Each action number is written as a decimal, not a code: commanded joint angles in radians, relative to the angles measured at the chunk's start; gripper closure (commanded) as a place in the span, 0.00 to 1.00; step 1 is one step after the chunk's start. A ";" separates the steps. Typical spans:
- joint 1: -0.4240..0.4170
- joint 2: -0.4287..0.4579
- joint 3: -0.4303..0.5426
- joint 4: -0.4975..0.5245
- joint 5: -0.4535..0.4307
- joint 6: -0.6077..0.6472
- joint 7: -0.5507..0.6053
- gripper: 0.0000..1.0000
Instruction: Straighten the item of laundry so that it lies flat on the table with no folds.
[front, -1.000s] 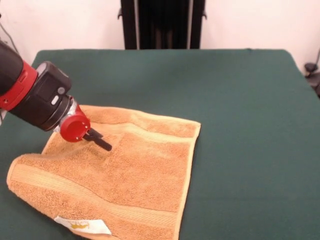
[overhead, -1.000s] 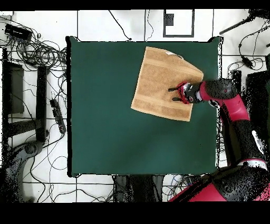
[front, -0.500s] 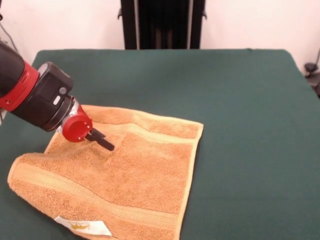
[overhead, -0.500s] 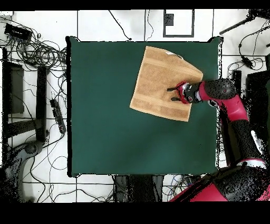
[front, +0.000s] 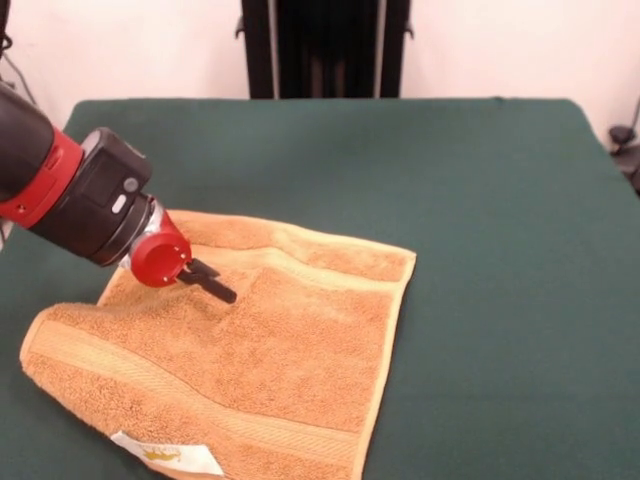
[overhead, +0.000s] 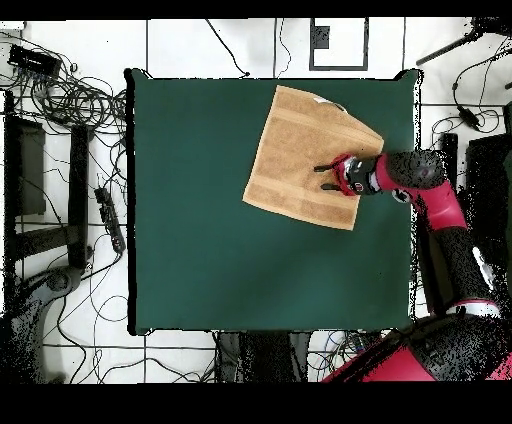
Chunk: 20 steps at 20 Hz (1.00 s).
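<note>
A: Where does the towel (front: 250, 350) lie?

B: Near one edge of the table (front: 500, 250), almost flat. My claw is open; it sits over the towel's middle, which spreads around it on all sides.

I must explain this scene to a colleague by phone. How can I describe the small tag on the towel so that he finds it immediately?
Start from the green table, then find the orange towel under the gripper. In the front view, the tag lies at the towel's bottom edge, toward its left. It is the only white patch on the towel, with a small yellow mark.
</note>
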 joint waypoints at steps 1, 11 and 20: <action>0.060 0.163 0.114 0.190 -0.007 -0.065 -0.203 0.00; 0.076 0.166 0.106 0.182 -0.003 -0.064 -0.154 0.00; 0.144 0.155 -0.002 0.099 -0.071 0.071 -0.116 0.00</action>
